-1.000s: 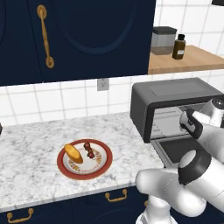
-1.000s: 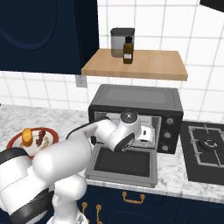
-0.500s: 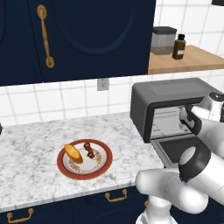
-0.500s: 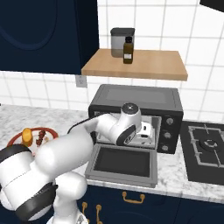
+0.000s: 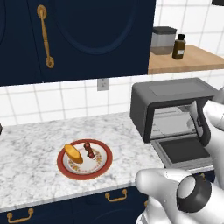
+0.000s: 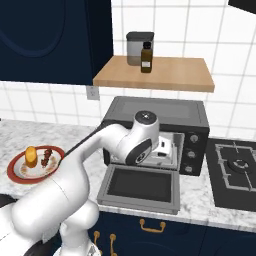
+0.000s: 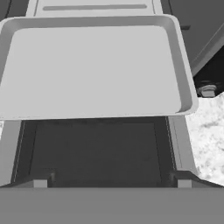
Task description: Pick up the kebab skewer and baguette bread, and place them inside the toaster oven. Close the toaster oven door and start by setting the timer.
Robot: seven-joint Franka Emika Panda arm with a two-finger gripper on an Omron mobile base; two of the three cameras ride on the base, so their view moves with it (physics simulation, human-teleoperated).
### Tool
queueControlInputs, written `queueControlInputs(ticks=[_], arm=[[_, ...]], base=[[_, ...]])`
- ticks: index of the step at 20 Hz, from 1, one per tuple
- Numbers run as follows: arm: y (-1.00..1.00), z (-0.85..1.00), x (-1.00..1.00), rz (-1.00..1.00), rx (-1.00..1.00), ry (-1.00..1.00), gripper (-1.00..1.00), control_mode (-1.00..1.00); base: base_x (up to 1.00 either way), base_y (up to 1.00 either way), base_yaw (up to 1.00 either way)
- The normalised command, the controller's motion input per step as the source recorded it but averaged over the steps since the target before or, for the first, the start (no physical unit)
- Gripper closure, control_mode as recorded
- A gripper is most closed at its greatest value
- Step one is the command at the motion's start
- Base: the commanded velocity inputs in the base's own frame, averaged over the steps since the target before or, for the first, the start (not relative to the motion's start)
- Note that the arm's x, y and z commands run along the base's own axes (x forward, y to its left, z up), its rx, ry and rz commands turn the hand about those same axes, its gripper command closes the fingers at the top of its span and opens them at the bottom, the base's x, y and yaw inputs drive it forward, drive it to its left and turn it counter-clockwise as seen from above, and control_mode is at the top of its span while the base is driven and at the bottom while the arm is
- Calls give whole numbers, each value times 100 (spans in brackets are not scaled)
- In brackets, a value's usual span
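Two food items, baguette bread [image 5: 73,153] and kebab skewer [image 5: 89,149], lie side by side on the red-rimmed plate [image 5: 105,162] on the marble counter [image 5: 30,170], well left of the toaster oven [image 5: 168,98]; in the left base view both long axes run upper-left to lower-right. Toaster oven door [image 6: 141,186] is dropped flat, grey tray [image 7: 94,65] drawn partly out above it. Gripper [image 7: 112,183] spread wide, empty, over the door; no legible writing.
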Motion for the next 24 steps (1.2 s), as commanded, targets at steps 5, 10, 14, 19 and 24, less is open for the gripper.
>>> queueControlInputs(ticks=[5,10,14,19,24], arm=[[89,17,-60,0,0,0,-100,-100],[99,16,-48,1,0,4,-100,-100],[100,0,-12,0,0,7,-100,-100],[100,0,-5,0,0,9,-100,-100],[100,0,-4,0,0,9,-100,-100]], base=[[0,0,0],[0,0,0],[0,0,0],[0,0,0],[0,0,0]])
